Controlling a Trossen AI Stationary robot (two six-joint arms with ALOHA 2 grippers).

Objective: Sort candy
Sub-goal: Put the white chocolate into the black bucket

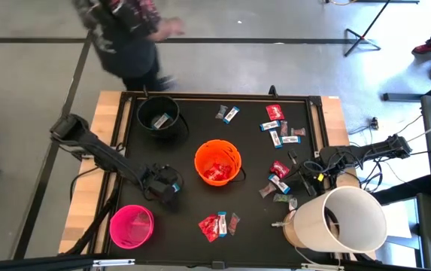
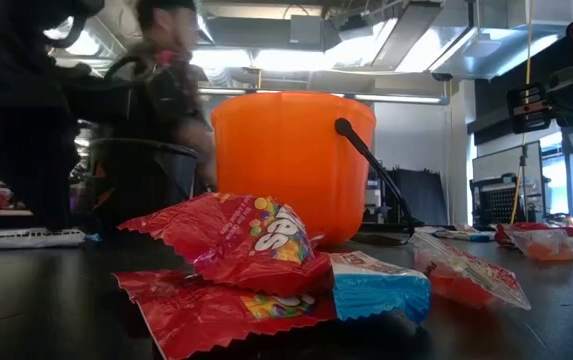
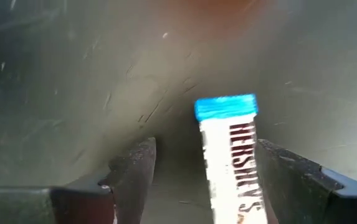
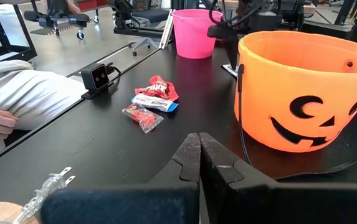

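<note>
Left wrist view has our left gripper spread wide with a blue-and-white bar standing between the fingers, closer to one finger, and we can't tell if it's touching. So nothing is really gripped right now. From above, that gripper sits on the mat between the pink bucket and the orange bucket, not over either.

What could bite us: if the bar sits on the mat outside any bucket, that's a missed sort. And if we close again with the bar this far off-centre, it'll probably twist or squirt out sideways.

Right gripper is parked at the right side with its fingers pressed together, holding nothing.

Containers: the orange bucket has red packets in it. The black bucket holds what looks like a grey wrapper or two. The pink one looks nearly bare inside, hard to say for sure.

Plenty of candy is still loose on the right of the mat, plus a small pile at the front edge.
</note>
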